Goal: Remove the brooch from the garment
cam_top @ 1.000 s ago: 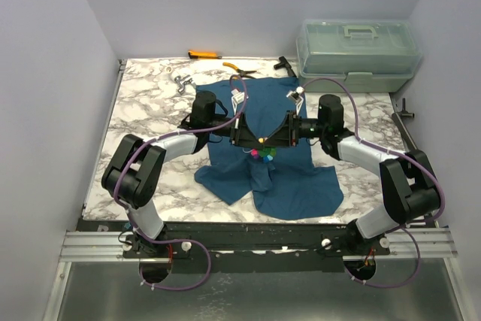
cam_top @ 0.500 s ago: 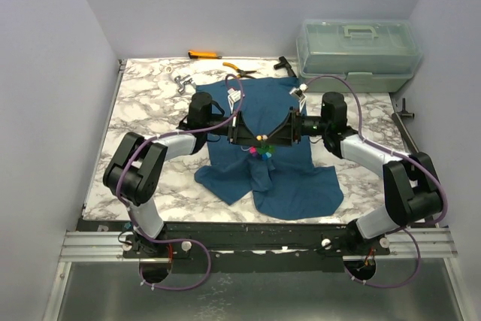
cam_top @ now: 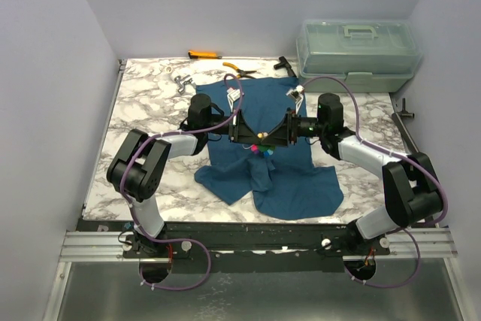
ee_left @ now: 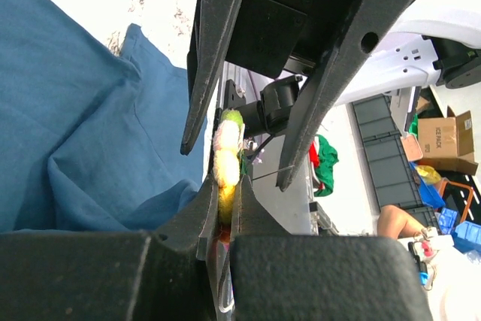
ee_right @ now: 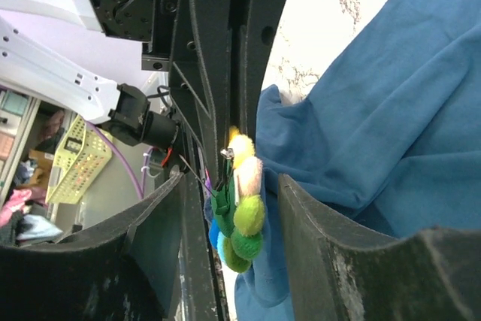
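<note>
– At the near edge of the white marbled table (cam_top: 135, 103), what is lying closest?
– A big dark teal short-sleeved cloth T-shirt (cam_top: 301, 186) is spreading from the near edge almost to the far edge, collar nearest, with a fold running up its centre.
– And where is the tiny flower-like cluster of bright beads (ee_right: 244, 204) sitting?
– That brooch is hanging over the middle of the T-shirt, between the two claws, which are meeting tip to tip there. The left gripper (ee_left: 225, 199) is clenching it, its two dark fingers (ee_left: 188, 219) pressing together on the yellow, pale pink and lime beads.
– What is the other claw doing?
– The right gripper (ee_right: 233, 180) is standing released, its fingers (ee_right: 312, 246) spreading wide on either side of the cluster and keeping apart from it. Teal cloth is bunching up right beside the beads. Whether the pin is passing through the fabric, I cannot tell.
– What is lying farther back?
– Beyond the hem, pliers with orange-yellow grips (cam_top: 242, 71) and a small black tool (cam_top: 283, 64) are resting on the marble, with a bit of metal hardware (cam_top: 180, 83) off to the left. At the far edge an orange-handled tool (cam_top: 203, 55) is lying flat, and a clear lidded plastic box (cam_top: 357, 54) is sitting in the far right corner.
</note>
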### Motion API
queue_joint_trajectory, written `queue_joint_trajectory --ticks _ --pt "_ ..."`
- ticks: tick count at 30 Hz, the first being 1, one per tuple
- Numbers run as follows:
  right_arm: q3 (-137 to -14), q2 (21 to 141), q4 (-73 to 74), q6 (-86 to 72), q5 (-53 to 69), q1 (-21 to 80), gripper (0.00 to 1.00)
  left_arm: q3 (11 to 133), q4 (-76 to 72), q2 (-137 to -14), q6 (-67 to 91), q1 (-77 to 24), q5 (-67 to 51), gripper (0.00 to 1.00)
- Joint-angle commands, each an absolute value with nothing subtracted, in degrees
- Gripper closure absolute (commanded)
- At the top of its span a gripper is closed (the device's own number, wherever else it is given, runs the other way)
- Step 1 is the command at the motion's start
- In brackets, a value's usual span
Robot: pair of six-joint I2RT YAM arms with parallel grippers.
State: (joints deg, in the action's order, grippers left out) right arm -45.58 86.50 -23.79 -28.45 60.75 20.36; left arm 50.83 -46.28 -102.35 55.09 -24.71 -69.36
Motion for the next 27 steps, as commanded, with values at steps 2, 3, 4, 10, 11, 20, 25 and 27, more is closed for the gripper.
queue_joint_trajectory --ticks 2,3,4,10,11,20,25,27 --pt "-46.9 87.4 -23.6 -28.3 58.1 20.6 0.52 50.0 -49.1 -102.2 55.4 -24.5 -68.3 1.0" --pt "-46.8 87.5 -23.7 -28.6 58.3 20.6 0.53 49.9 -49.1 -102.2 55.2 -24.5 -68.3 1.0" --pt "-46.7 87.5 -24.2 -29.0 58.3 20.7 0.55 49.8 -49.1 -102.0 55.0 -24.4 -68.3 1.0" --pt "-46.5 88.0 -25.6 -30.8 58.3 20.7 0.61 49.4 -49.2 -101.6 54.3 -24.4 -68.1 1.0" --pt "-46.5 88.0 -25.7 -31.0 58.3 20.6 0.62 49.4 -49.2 -101.5 54.2 -24.4 -68.0 1.0" --pt "-47.4 88.8 -22.8 -29.7 56.3 20.7 0.7 49.0 -49.3 -100.7 53.2 -24.4 -67.8 1.0" --pt "-48.2 88.9 -20.7 -28.4 54.9 20.6 0.74 49.0 -49.3 -100.0 52.4 -24.5 -67.7 1.0" --pt "-48.8 89.2 -19.5 -27.7 54.7 20.6 0.75 49.0 -49.3 -100.0 52.3 -24.5 -67.6 1.0"
